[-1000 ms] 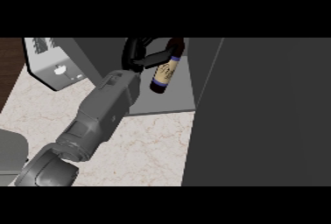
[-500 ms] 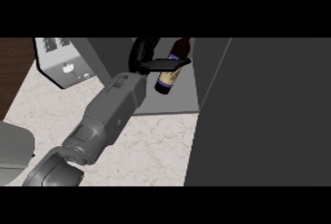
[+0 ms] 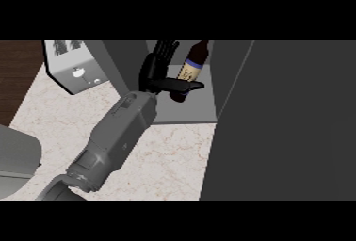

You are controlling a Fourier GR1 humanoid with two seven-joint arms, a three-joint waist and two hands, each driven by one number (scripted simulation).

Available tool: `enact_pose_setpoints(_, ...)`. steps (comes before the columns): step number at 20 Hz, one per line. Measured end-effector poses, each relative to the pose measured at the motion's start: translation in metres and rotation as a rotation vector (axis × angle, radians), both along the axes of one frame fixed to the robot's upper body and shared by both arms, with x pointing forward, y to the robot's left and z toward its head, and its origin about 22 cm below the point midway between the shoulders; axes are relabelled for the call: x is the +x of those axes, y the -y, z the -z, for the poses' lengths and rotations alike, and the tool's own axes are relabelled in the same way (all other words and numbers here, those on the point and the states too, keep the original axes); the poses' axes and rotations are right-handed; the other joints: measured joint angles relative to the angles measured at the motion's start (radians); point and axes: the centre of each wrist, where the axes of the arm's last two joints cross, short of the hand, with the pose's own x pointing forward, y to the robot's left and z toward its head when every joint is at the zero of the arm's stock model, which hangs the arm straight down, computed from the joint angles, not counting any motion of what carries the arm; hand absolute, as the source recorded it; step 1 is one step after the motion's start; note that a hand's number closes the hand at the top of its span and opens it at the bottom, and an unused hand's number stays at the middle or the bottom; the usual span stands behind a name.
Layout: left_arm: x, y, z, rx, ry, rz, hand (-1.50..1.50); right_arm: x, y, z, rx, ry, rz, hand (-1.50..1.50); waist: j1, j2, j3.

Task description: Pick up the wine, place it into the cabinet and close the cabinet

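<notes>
The wine bottle (image 3: 192, 66) is dark with a cream label and a blue band. It stands tilted inside the open cabinet (image 3: 182, 115), its neck leaning up and to the right. My left hand (image 3: 154, 70) is just to its left, reaching in from the lower left. The fingers (image 3: 164, 51) are straight and lie beside the bottle, not round it. The thumb (image 3: 178, 85) sticks out to the right across the bottle's lower part and hides it there. The right hand does not show.
The cabinet's dark door (image 3: 285, 122) stands open and fills the right half of the view. A silver toaster (image 3: 75, 71) sits on the marble counter (image 3: 173, 155) at the upper left. A grey rounded shape (image 3: 15, 160) shows at the lower left edge.
The fingers that were curled round the bottle have straightened and come off it. The bottle has stayed in place in the cabinet and leans about as before.
</notes>
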Motion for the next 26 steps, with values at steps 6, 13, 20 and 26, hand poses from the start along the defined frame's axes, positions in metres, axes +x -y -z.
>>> enact_pose_setpoints(6, -0.024, 0.000, 0.017, -0.044, -0.017, 0.068, -1.50, 0.000, 0.001, 0.000, -0.004, -0.004, 0.023, -1.50, 0.024, -0.005, 0.000)
enact_pose_setpoints(13, -0.069, -0.001, 0.040, -0.074, -0.055, 0.085, -1.50, 0.001, 0.001, 0.000, 0.000, -0.006, 0.041, -1.50, 0.042, -0.008, 0.000)
enact_pose_setpoints(20, -0.116, -0.021, 0.053, -0.113, -0.067, 0.073, -1.50, 0.000, 0.004, -0.001, -0.024, 0.003, 0.043, -1.50, 0.037, -0.002, 0.000)
enact_pose_setpoints(26, -0.154, -0.048, 0.053, -0.152, -0.081, 0.066, -1.50, 0.004, 0.009, -0.004, -0.074, 0.009, 0.030, -1.50, 0.031, 0.003, 0.000)
